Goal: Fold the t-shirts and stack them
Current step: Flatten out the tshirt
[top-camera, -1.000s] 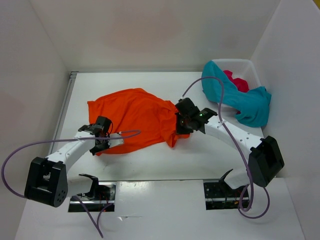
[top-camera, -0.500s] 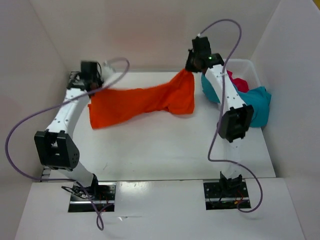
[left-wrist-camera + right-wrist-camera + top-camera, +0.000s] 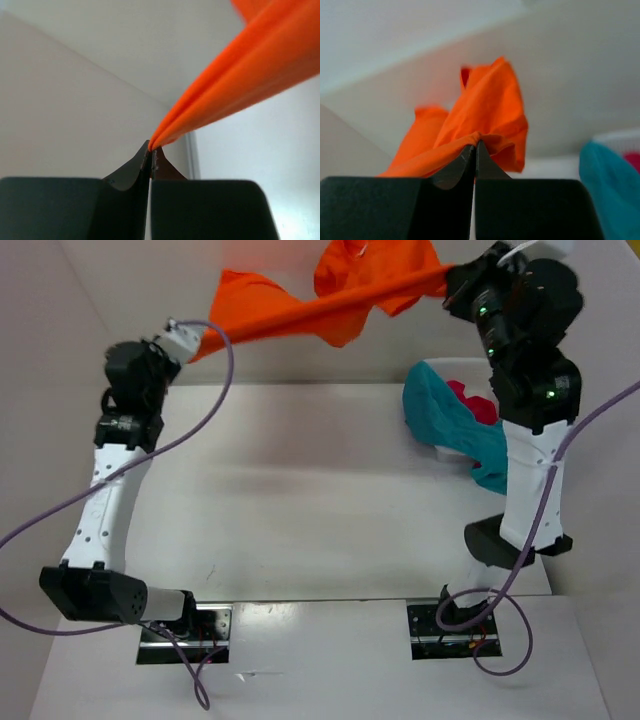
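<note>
2 arms (image 3: 112, 465) (image 3: 532, 430) upraised (orange t-shirt (image 3: 270, 308) taut between).

the bright orange cloth t-shirt (image 3: 345, 300), a second ago crumpled flat on the white table (image 3: 300, 510), now hangs in the air, pulled into a taut band between the left end effector (image 3: 193, 337) and the right end effector (image 3: 452, 280). both arms have swung up from low reaches into raised, upright poses.

You get bright, even light; faint shadows on table (image 3: 300, 540). Overhead, orange t-shirt (image 3: 370, 280) motion-blurred; your 2 wrist views soft.
</note>
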Robot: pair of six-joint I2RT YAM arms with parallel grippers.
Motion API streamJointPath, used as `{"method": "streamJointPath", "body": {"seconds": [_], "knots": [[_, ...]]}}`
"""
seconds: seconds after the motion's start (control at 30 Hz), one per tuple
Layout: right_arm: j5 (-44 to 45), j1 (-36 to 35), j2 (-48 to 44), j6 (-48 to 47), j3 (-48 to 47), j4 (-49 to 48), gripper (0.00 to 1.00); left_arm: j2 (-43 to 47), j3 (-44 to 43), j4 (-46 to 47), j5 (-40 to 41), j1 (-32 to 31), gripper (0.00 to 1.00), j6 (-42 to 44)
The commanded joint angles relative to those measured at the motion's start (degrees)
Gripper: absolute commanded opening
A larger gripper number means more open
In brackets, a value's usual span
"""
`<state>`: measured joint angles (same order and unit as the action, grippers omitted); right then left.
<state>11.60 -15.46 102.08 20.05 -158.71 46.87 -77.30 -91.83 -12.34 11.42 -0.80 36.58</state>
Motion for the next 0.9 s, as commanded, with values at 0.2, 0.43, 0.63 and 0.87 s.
{"method": "streamJointPath", "body": {"seconds": [0.2, 0.43, 0.63, 0.87], "knots": [[6.35, -8.7, -17.77, 10.78, 73.58, -1.85, 0.0, 3.73, 34.15, -5.5, 5.45, -0.96, 0.01, 12.9], [-2.71, -21.24, -21.5, 22.83, 100.34, -6.35, 0.0, 7.69, 51.13, -13.32, 9.32, -4.56, 0.01, 14.05], [-5.0, -26.9, -16.65, 26.53, 104.39, -7.41, 0.0, 10.23, 54.82, -20.26, 9.94, -4.56, 0.01, 11.85], [-2.13, -18.77, -7.3, 13.82, 89.16, -6.72, 0.0, 5.18, 48.89, -14.23, 12.22, -4.56, 0.0, 11.24]]}}
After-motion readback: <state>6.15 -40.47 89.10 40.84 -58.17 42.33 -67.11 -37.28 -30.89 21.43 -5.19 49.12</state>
